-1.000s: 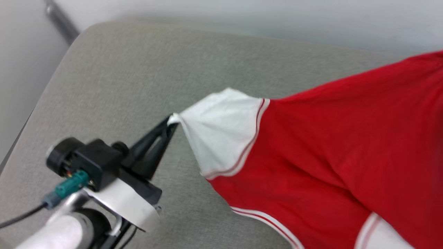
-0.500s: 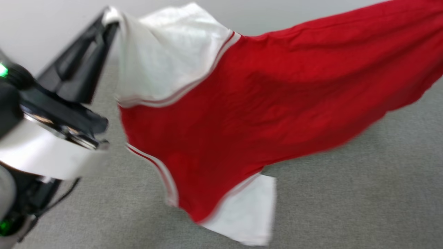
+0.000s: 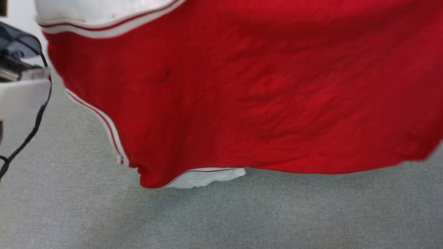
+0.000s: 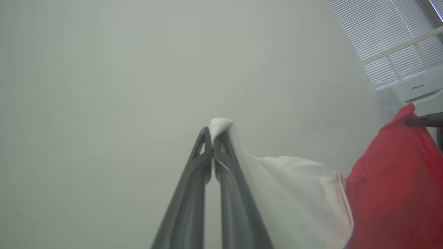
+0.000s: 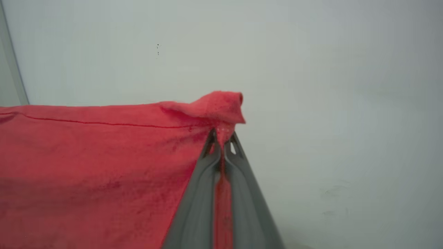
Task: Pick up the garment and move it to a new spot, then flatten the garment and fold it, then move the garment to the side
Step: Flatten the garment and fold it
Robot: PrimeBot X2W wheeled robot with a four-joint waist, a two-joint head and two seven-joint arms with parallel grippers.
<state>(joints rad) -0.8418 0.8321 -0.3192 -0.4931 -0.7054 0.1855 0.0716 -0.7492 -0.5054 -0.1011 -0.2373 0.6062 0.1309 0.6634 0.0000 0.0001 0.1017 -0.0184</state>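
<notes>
Up it comes! A second ago the garment (image 3: 242, 97) trailed low; now we've hoisted it like a curtain, the lowest white sleeve brushing or just clearing the counter (image 3: 221, 214). Left gripper (image 4: 212, 138) jaws clamp the far white sleeve, right gripper (image 5: 223, 138) jaws pinch a red corner. Ready to relocate, we reckon.

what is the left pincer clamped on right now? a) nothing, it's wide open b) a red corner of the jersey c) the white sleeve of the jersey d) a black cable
c: in the left wrist view the left pincer is shut on a bunched tip of the white sleeve of the jersey.
</notes>
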